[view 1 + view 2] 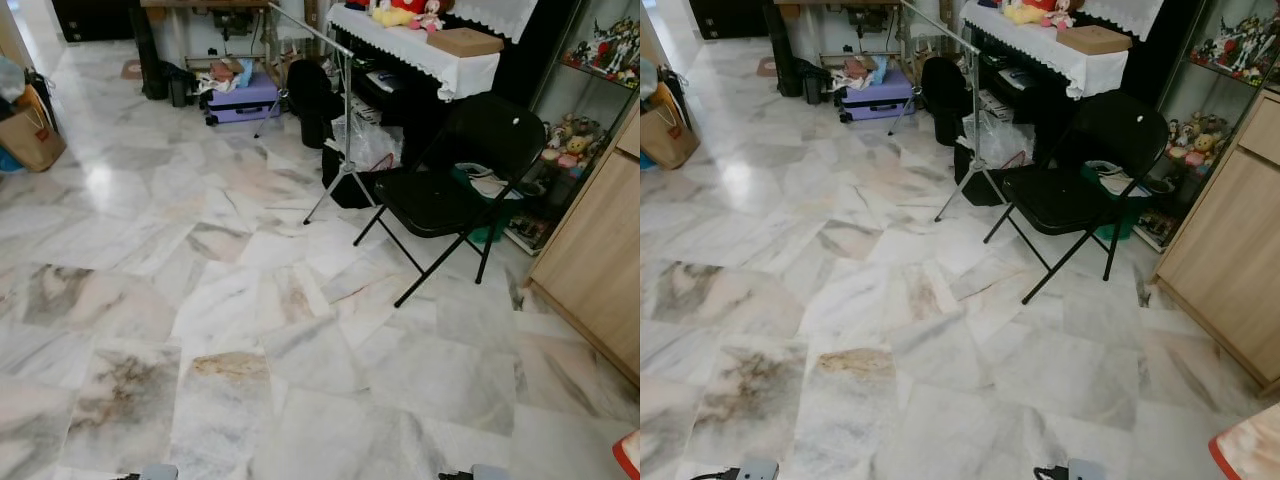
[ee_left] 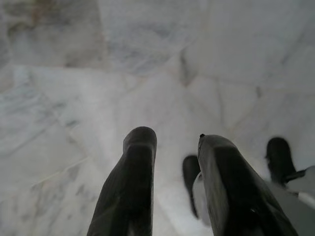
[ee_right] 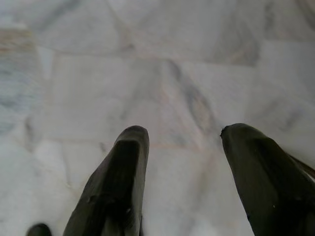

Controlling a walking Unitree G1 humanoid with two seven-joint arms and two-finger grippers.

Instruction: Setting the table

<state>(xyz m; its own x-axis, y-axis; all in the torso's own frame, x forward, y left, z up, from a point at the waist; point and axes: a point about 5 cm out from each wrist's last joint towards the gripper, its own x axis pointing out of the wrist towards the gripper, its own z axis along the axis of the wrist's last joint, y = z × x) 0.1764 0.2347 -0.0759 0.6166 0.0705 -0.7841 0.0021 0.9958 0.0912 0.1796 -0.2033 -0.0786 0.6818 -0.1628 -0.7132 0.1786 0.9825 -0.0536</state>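
The table (image 1: 420, 45) you're meant to set is close by on your right, its red-edged cover just showing in the bottom right corner of the head views. A piece of furniture stands at the far end of the room, right of centre in the head views, draped in a white cloth (image 1: 455, 68) with a scalloped edge. On it you can see a flat cardboard box (image 1: 465, 41) near the corner and some soft toys (image 1: 405, 14) further back (yellow, red and pink ones, too small to tell apart properly).

Just in front of the draped furniture stands a black folding chair (image 1: 455, 170), its seat facing you, with a metal stand (image 1: 340, 120) on splayed legs just to its left. Beside the stand there's a black bag (image 1: 312, 98) and a clear plastic bag (image 1: 368, 143). Further left, against the back wall, lies a purple case (image 1: 243, 98). A brown paper bag (image 1: 30, 135) sits at the far left edge. On your right you have a wooden cabinet (image 1: 595, 250) and, behind it, shelves of figurines (image 1: 572, 140).

Marble floor (image 1: 220, 330) stretches between you and all of it.

Your left gripper (image 2: 174, 147) hangs over the floor, fingers narrowly parted and holding nothing. Your right gripper (image 3: 182, 142) also hangs above the tiles, fingers spread wider, nothing between them.
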